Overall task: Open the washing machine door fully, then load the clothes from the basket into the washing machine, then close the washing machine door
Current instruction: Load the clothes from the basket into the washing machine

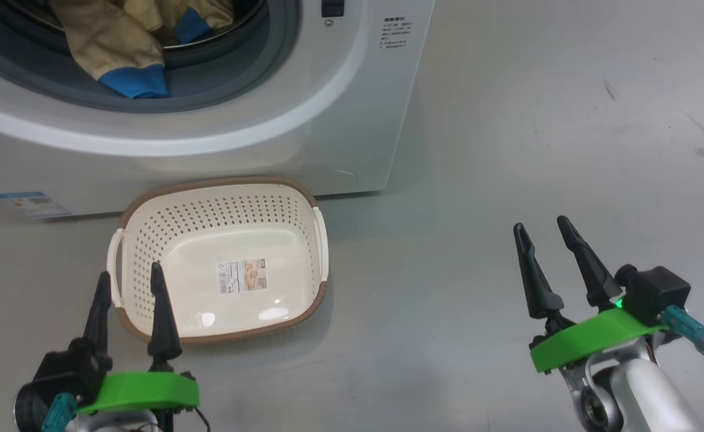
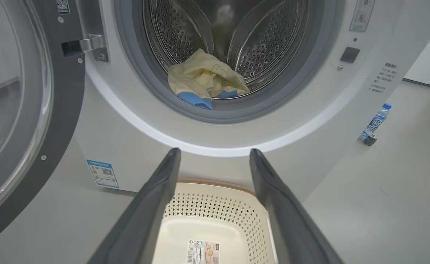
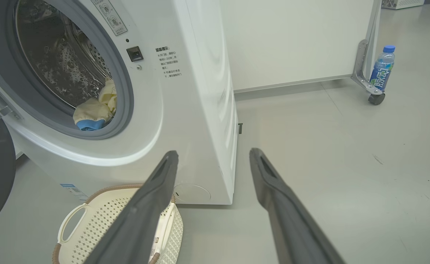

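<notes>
Head view: clothes (image 1: 111,42) in the drum (image 2: 266,36), basket (image 1: 207,216) on the floor (image 1: 538,120)

The left gripper (image 1: 131,270), at the basket's near rim, and the right gripper (image 1: 539,223), well apart over the floor, both spread their fingers on nothing. The washing machine door (image 2: 66,110) stands swung wide.

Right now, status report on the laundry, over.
Left tool open, right tool open, both empty. Clothes in drum, blue cuff draped on gasket, may catch door. Basket empty, door open.
</notes>
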{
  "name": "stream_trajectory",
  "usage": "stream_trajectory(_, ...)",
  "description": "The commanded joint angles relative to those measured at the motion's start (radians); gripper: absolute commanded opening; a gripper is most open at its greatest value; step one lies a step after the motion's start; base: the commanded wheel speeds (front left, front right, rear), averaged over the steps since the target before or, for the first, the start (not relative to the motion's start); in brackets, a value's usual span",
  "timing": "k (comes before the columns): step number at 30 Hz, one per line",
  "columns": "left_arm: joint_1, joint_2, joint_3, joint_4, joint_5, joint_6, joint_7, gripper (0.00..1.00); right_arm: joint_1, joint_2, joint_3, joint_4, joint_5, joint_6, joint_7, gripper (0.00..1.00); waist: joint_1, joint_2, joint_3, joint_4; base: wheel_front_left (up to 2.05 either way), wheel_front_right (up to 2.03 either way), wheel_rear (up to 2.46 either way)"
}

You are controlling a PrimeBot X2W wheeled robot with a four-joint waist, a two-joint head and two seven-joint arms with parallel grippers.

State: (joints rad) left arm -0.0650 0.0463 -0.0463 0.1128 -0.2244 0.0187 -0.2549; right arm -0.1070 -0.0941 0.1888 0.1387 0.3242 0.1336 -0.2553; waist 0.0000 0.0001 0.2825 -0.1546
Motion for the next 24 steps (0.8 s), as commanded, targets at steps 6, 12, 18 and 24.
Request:
stream_trajectory(6, -0.013, 0.004, 0.036, -0.017, -0.018, 0.025, -0.007, 1.0, -0.007, -0.015, 0.022, -0.035, -0.009, -0.003, -0.006, 1.0, 0.0, -0.0001, 0.022, -0.006, 0.0, 0.0, 0.0)
stream_trajectory(12, -0.074, 0.004, 0.059, 0.032, -0.022, 0.025, -0.007, 1.0, -0.019, -0.007, 0.03, -0.035, -0.006, -0.003, -0.006, 1.0, 0.0, -0.0001, 0.047, -0.02, 0.0, 0.0, 0.0)
stream_trajectory(18, -0.165, 0.021, 0.068, 0.096, -0.002, 0.012, -0.007, 1.0, -0.03, -0.003, 0.032, -0.033, -0.004, -0.003, -0.006, 1.0, 0.0, -0.0001, 0.07, -0.03, 0.0, 0.0, 0.0)
stream_trajectory(24, -0.329, 0.063, 0.068, 0.187, 0.017, 0.024, 0.033, 1.0, -0.054, 0.006, 0.038, -0.034, -0.001, -0.003, -0.006, 1.0, 0.0, -0.0001, 0.121, -0.051, 0.0, 0.0, 0.0)
